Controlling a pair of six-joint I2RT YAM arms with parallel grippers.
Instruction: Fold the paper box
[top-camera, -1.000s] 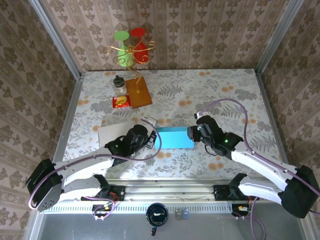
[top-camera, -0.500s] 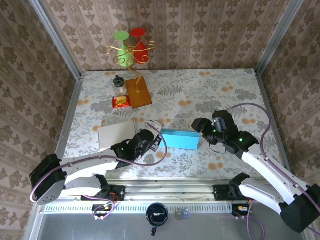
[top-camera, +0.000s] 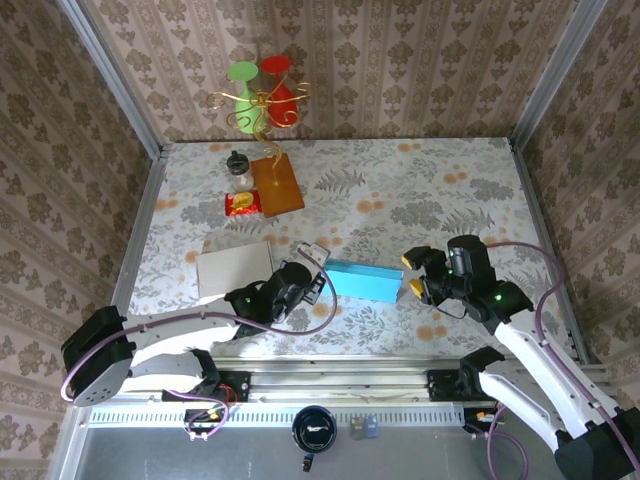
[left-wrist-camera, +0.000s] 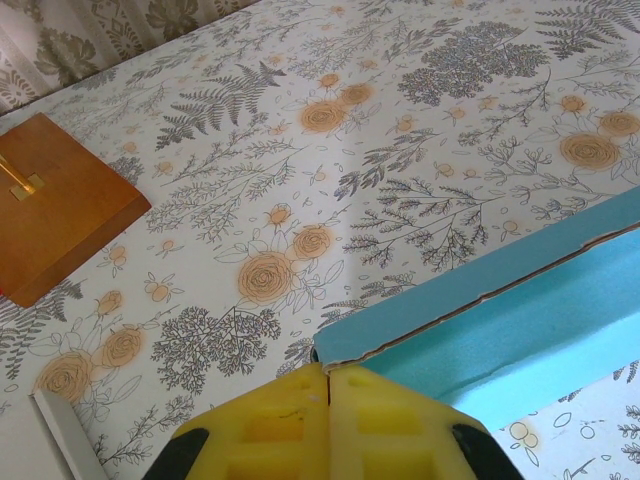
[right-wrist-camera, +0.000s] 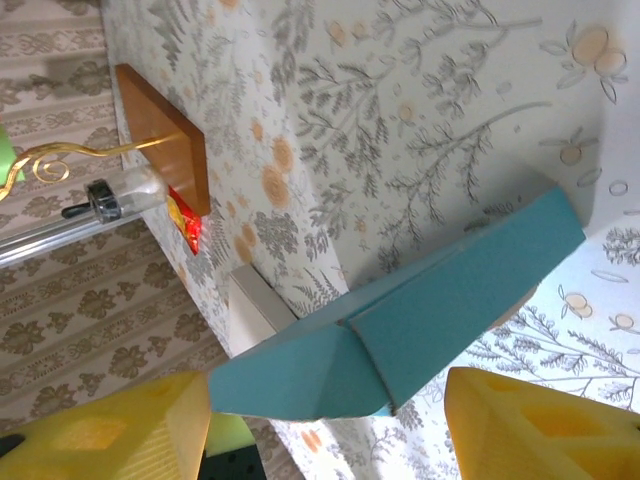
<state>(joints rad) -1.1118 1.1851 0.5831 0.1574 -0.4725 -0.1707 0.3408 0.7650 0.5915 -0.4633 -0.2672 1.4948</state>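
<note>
Top external view: the paper box (top-camera: 362, 281) is a turquoise piece with raised walls and a hollow inside. It is held up above the flowered table (top-camera: 430, 190), in the near middle part, between the two arms. Its long side goes from left to right and it is a little tilted.

The left gripper (top-camera: 316, 284) is at the left end of the box. In the left wrist view its two yellow pads (left-wrist-camera: 270, 425) are pressed together with no gap, so this claw is closed. The tips are right at the corner of the box. A paper edge is caught between them.

The right gripper (top-camera: 414, 275) is just beside the right end of the box and its jaws stand apart. In the right wrist view the yellow pads (right-wrist-camera: 110, 430) are wide open at both sides, the box is seen between them, and nothing is gripped.

A white flat sheet (top-camera: 235, 268) lies left of the box, near the left arm. Further back are a wooden board (top-camera: 277, 183) with a gold wire stand (top-camera: 262, 98), a small bottle (top-camera: 238, 165) and a red packet (top-camera: 243, 203).
</note>
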